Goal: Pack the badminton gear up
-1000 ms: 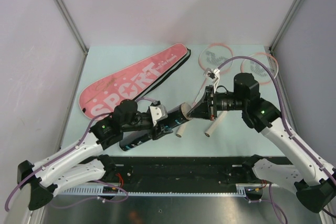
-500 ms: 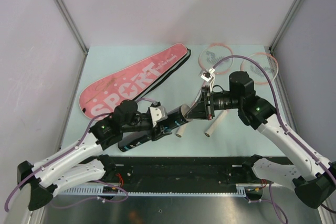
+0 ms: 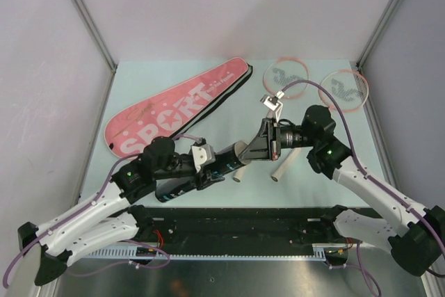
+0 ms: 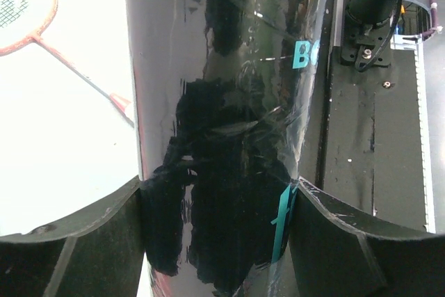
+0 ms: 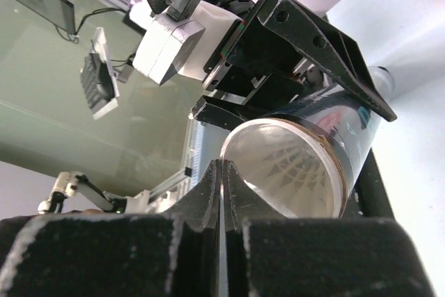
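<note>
You see the black tube [image 3: 198,174] in the lower middle of the top view. Its long axis runs on a slant from the lower left to the upper right, and its open mouth points to the upper right, toward the right arm. The left gripper [image 3: 208,163] holds the tube around its body, closer to the mouth than to the closed end. In the left wrist view the two fingers [image 4: 69,234] stand wide apart and press on both sides of the shiny black wall, which fills the middle of that view from top to bottom. The right gripper [image 5: 219,179] is fully closed, its two fingers pressed together with nothing between them, and its tip is just in front of the mouth of the tube. Whether it touches the rim, you cannot tell. In the right wrist view you look straight into the round mouth, and inside it the white ribs of a shuttlecock [image 5: 292,165] show, sitting deep in the tube. Just beside the mouth, to the lower right in the top view, lie the pale handles of the two rackets [image 3: 278,170], and their pink-rimmed heads are near the upper right corner of the table [image 3: 139,88], side by side. The pink bag [image 3: 174,109] lettered "SPORT" lies flat to the upper left of the tube, also on a slant, with its wide end at the lower left and its narrow end toward the upper right.
</note>
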### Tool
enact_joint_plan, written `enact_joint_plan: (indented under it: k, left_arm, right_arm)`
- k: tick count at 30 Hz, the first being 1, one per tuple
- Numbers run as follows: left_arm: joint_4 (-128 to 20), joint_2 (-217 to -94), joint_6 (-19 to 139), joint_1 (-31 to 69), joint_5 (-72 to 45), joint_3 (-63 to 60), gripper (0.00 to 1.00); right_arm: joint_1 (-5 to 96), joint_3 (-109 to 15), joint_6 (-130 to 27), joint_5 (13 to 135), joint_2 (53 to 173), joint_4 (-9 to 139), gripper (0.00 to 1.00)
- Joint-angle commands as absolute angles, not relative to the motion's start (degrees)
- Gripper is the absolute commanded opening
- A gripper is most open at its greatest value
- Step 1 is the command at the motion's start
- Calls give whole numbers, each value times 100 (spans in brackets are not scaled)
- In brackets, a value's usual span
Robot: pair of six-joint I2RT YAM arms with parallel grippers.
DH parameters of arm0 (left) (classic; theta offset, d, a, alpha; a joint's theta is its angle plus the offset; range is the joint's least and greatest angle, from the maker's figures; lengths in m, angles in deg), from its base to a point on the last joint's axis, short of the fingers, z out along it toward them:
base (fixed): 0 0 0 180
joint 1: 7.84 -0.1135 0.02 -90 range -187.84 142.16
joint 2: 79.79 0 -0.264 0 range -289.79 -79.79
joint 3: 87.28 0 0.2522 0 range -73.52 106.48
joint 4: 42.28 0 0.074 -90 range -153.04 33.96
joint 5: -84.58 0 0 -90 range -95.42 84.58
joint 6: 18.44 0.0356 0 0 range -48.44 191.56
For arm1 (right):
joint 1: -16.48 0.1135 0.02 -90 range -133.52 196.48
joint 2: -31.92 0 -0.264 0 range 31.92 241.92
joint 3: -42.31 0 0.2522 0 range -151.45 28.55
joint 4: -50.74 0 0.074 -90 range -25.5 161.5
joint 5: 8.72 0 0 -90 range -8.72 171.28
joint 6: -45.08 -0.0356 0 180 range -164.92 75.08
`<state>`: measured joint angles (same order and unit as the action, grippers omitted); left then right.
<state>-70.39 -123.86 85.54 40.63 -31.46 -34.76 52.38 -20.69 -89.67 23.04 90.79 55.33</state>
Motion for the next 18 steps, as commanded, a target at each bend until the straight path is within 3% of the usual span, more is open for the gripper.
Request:
enact_joint_plan:
  k: [1,6,8,9,12,18]
  left_arm:
    - [-5719,-11952,8686,4129,-3820,-3476,7]
    - [-5192,-11591,8545,4121,-4013,-3731,6]
    - [-5068,-11530,8474,4129,-4145,-3740,6]
    - [-5059,-11521,8474,4121,-4198,-3731,6]
    - [-4945,-11451,8439,4129,-4321,-3749,6]
    - [-4559,-11161,8228,4129,-4444,-3846,5]
  right_arm:
    - [5436,-1611,-10254,2450,9256,3915,0]
    - [5498,-1224,-11171,2362,9616,2716,1]
    - [5533,-1215,-11364,2327,9791,2566,10]
    - [5559,-1197,-11461,2292,9836,2487,20]
    - [5585,-1092,-11794,2275,10073,2006,36]
    - [5980,-854,-12726,2432,10784,318,45]
